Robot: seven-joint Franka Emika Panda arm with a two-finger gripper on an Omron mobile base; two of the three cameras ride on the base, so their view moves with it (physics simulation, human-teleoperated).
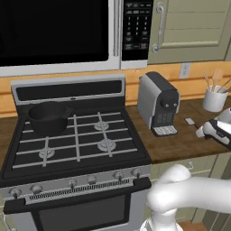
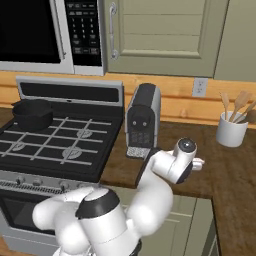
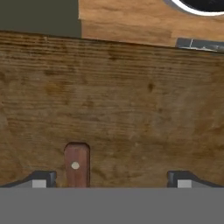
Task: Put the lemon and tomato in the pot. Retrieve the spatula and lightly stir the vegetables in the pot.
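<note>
The black pot [image 1: 48, 117] sits on the back left burner of the gas stove [image 1: 76, 140], close to the stove's rear panel, and from where I stand I cannot see into it well enough to tell what it holds. To the right of the stove the brown wooden desk [image 1: 180, 144] carries a grey coffee machine [image 1: 158, 103], standing near the desk's left edge just beside the stove, and a white utensil cup [image 1: 214, 99] with wooden handles poking out of it, set toward the back of the desk by the wall. The white arm reaches out low over the front part of the desk, to the right of the coffee machine and in front of the cup. Looking along the hand, the gripper [image 3: 111, 178] faces straight down at the wood, its jaws spread wide apart with nothing held between them. A wooden handle [image 3: 77, 164] with a small pale rivet lies flat on the desk just inside the left finger [image 3: 41, 178], closer to that finger than to the other, and only its rounded end can be seen. The rim of my white base shows at the far edge of that view. A microwave [image 1: 58, 36] hangs above the stove, with pale cabinet doors [image 2: 160, 35] beside it.
</note>
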